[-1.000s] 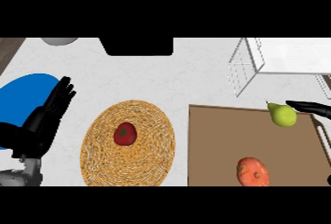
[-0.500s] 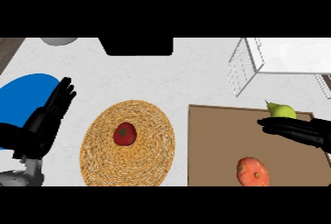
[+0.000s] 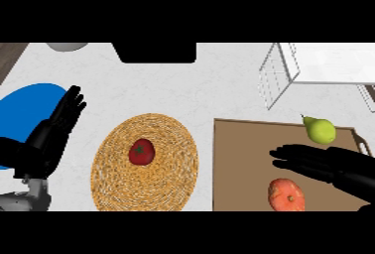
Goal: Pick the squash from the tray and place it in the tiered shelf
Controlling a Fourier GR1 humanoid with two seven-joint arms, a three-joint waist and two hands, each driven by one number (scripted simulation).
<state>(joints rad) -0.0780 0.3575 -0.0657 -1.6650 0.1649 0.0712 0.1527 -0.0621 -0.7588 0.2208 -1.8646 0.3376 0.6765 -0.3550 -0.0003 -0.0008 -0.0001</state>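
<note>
The right hand (image 3: 330,166) has slid further left over the brown tray (image 3: 234,163), fingers spread, between pale-green pear (image 3: 320,130) and orange fruit (image 3: 286,195). The left hand (image 3: 53,133) rests open at left.

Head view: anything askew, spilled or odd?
Nothing stands out. Green pear and orange fruit sit on the tray, a tomato on the woven mat. Right hand is open over the tray.

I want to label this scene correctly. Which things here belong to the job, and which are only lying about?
Belong to the job:
squash
tray
tiered shelf
right hand, open above the tray

Only lying about:
pear on the tray
tomato
woven mat
blue plate
left hand, resting open
</note>
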